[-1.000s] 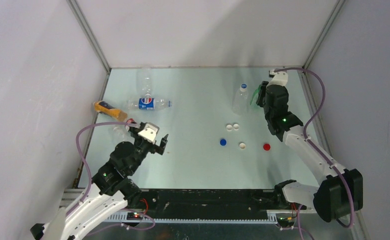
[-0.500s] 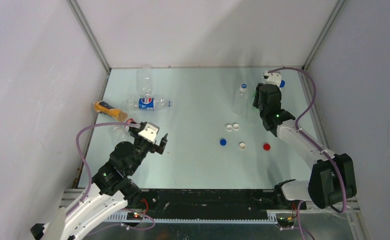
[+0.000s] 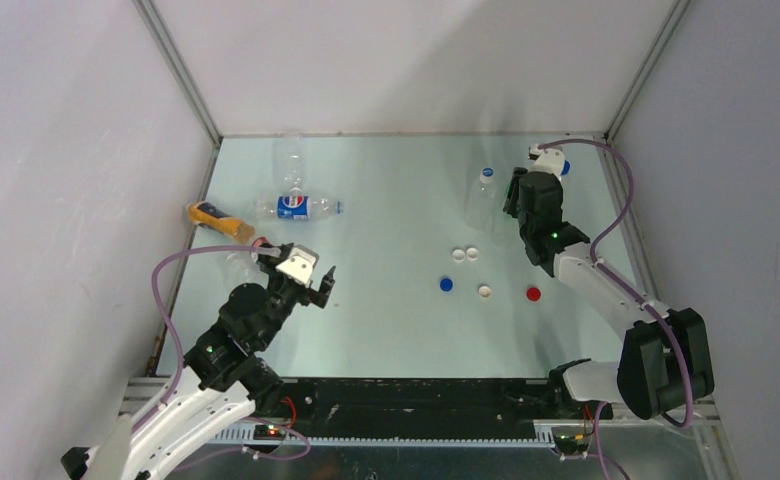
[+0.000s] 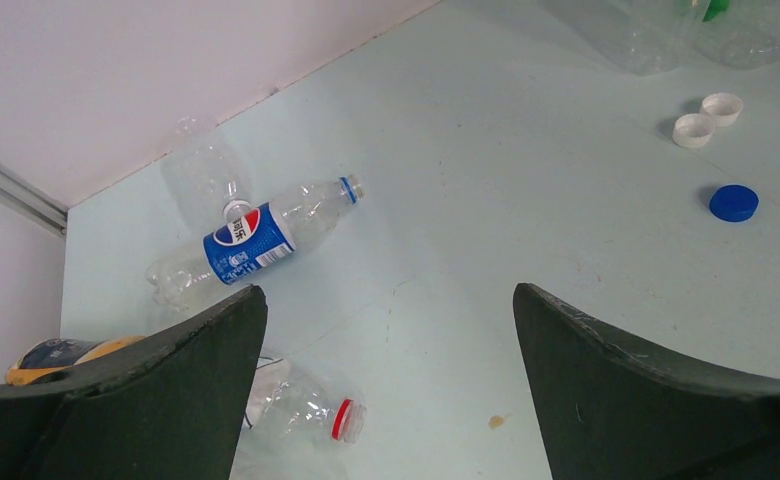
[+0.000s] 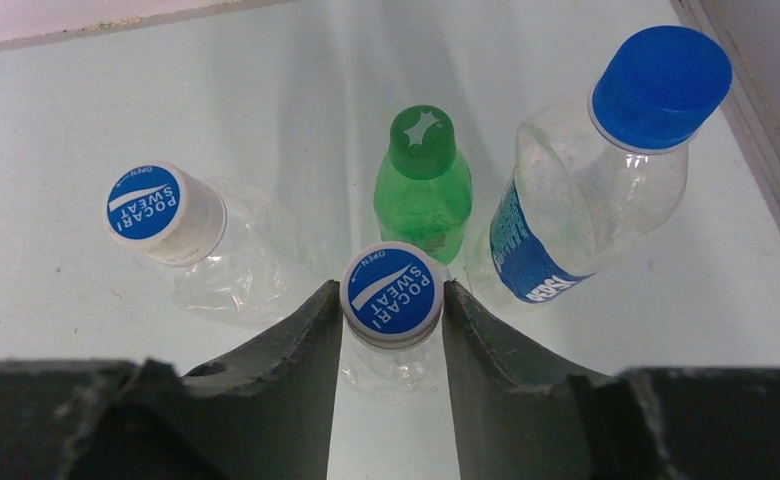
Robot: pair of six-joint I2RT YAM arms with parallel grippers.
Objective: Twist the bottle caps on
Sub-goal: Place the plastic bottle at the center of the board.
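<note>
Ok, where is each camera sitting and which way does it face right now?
Top: above and behind, looking down at the table; left arm and right arm show.
Left wrist: low over the table, facing the lying Pepsi bottle; open left pincer frames it.
Right wrist: looks down on four standing bottles; right pincer clamps a Pocari cap.
Shared: top and left wrist both show the Pepsi bottle and blue cap.
</note>
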